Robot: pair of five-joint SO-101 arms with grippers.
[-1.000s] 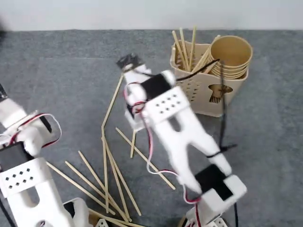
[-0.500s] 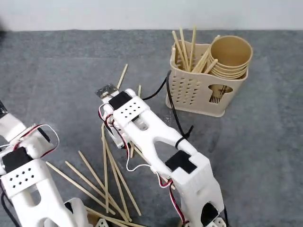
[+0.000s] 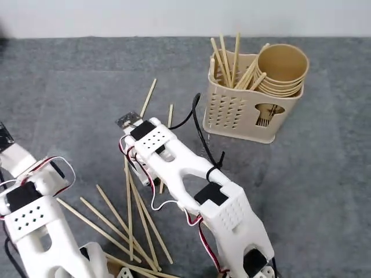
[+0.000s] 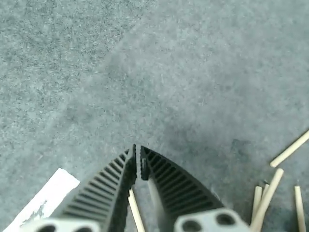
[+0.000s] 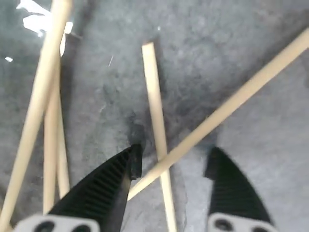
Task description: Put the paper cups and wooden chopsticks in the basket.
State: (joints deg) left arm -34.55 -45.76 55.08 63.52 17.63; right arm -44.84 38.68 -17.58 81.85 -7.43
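Right gripper (image 5: 175, 154) hangs low with jaws apart, straddling two crossed chopsticks (image 5: 153, 96) on the grey desk (image 3: 324, 174). Other loose chopsticks (image 3: 128, 214) lie scattered between the arms. Paper cups (image 3: 282, 69) sit stacked in the basket (image 3: 232, 110) beside upright chopsticks (image 3: 235, 55). Left gripper (image 4: 137, 157) hangs above the desk, jaws together.

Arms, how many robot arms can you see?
2. The left arm sits at the near left; the right arm stretches over the loose chopsticks, short of the basket.
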